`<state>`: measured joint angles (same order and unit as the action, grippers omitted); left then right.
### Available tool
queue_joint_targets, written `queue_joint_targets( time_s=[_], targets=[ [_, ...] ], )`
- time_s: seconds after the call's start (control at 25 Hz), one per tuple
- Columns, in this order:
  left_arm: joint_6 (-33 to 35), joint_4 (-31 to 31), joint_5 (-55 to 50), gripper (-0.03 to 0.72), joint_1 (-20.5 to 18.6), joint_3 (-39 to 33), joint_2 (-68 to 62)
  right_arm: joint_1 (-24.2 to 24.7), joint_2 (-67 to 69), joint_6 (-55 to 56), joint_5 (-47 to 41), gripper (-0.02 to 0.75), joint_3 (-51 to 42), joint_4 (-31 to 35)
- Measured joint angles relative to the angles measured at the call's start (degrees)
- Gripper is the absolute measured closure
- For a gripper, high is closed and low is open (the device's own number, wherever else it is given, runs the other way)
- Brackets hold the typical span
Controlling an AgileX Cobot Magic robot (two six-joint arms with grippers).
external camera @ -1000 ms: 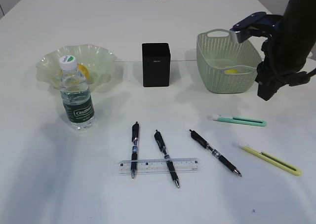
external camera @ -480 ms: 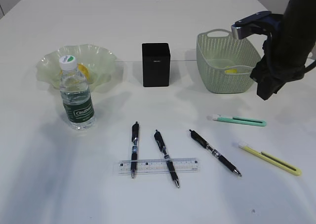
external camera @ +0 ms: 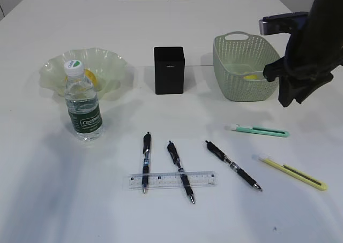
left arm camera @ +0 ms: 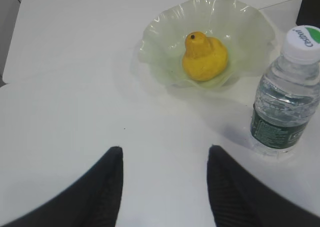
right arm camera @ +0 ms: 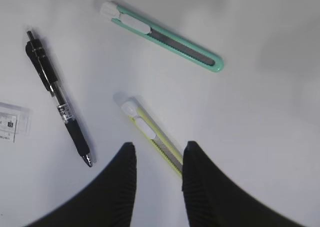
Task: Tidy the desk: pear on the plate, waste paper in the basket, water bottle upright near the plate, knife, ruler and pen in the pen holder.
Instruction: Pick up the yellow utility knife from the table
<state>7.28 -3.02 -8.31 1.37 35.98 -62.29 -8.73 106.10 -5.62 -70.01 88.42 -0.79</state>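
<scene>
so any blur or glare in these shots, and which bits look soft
Exterior view: even light, soft shadows, the right arm a dark mass. Left wrist view: pear and water bottle slightly soft, pincer fingers blurred. Right wrist view: knives sharp, pincer fingers out of focus.

- In your exterior view the pear (external camera: pixel 92 77) shows only as a yellow sliver behind the water bottle (external camera: pixel 83 101), which also covers part of the plate (external camera: pixel 110 63).
- The right arm (external camera: pixel 311 45) runs off the right and top edges there, but you can see its fingertips.
- Something small and yellow (external camera: pixel 251 77) lies inside the basket (external camera: pixel 236 71); it is too small to identify.
- In the left wrist view, the bottle's label is cut by the right edge, and the pen holder (left arm camera: pixel 309 9) shows only as a dark corner.
- In the right wrist view, the ruler (right arm camera: pixel 12 123) is cut off at the left edge, and the yellow utility knife (right arm camera: pixel 150 134) disappears behind the right gripper (right arm camera: pixel 159 159).
</scene>
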Motion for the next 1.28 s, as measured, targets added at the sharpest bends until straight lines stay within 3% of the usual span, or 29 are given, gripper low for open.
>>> queue_joint_targets(
  time_s=[0.52,1.28],
  targets=[
    [0.00,0.00,0.00,0.306,0.00,0.00,0.00,0.00,0.00,8.48,0.00,0.499,-2.51,0.33],
    [0.00,0.00,-0.11,0.306,0.00,0.00,0.00,0.00,2.90,1.79,0.00,0.499,-3.17,0.79]
  ],
)
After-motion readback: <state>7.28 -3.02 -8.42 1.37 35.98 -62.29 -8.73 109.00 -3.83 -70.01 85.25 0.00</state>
